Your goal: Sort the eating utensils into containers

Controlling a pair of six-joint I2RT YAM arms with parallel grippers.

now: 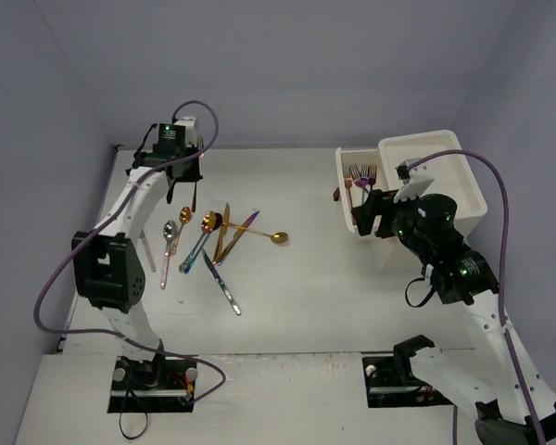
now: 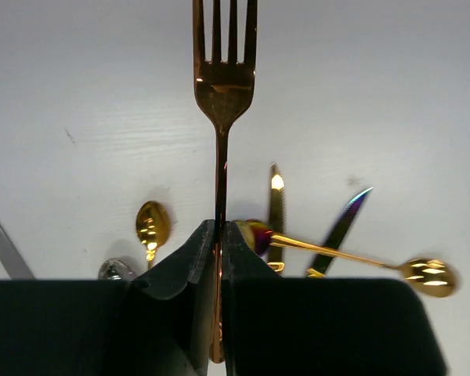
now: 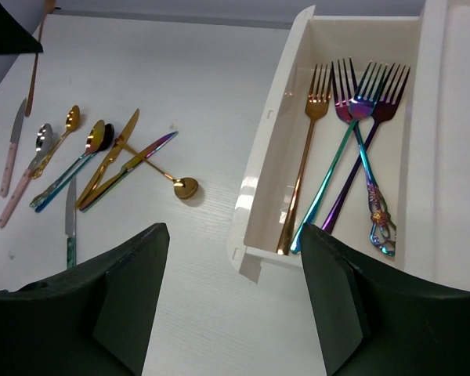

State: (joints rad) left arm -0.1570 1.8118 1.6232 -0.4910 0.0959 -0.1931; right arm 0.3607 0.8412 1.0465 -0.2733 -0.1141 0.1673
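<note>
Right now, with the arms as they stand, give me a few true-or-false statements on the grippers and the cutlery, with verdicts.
1. The left gripper is shut on a gold fork. True.
2. The right gripper holds a spoon. False: it is open and empty.
3. The drawer holds four forks and nothing else. True.
4. The knives lie in the drawer. False: they lie on the table, among the spoons.
</note>
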